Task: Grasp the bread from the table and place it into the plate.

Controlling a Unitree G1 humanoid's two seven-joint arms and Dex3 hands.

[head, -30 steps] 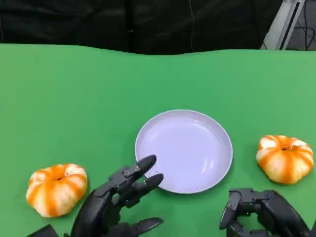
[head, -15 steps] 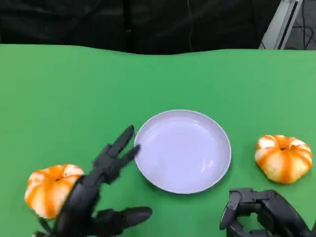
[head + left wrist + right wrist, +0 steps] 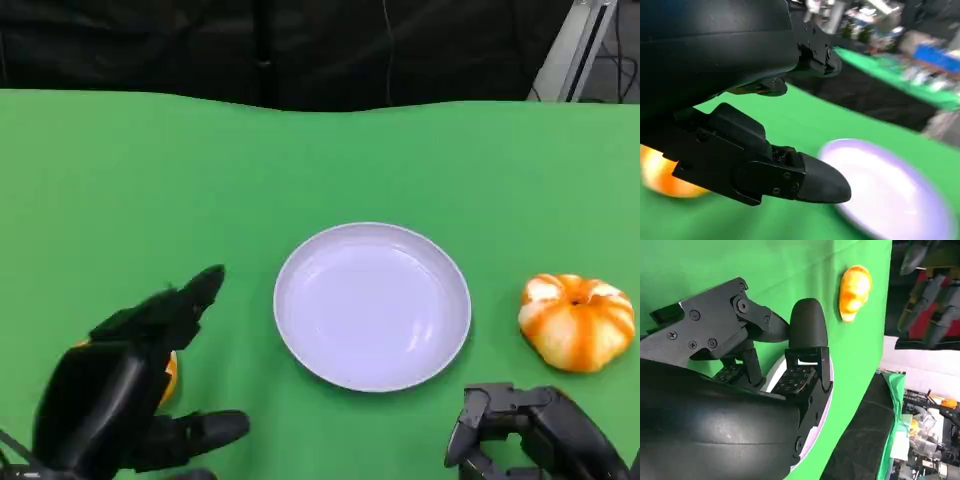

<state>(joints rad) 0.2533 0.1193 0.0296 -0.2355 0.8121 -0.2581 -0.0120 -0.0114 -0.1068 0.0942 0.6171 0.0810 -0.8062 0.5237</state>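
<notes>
Two pumpkin-shaped breads lie on the green table [image 3: 120,170], one on each side of the empty plate [image 3: 372,305]. The left hand [image 3: 120,395], fingers spread and grasping nothing, hovers over the left bread [image 3: 168,378], apparently lining up a grasp. The right hand [image 3: 525,435] rests curled near the right bread [image 3: 577,321], holding nothing.

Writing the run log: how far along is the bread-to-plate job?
Nothing is placed: the plate holds nothing. In hand: the left hand hovers open over the left bread, without gripping it. Left: grasp, carry and set it in the plate. The right hand sits curled near the other bread, which lies untouched.
</notes>
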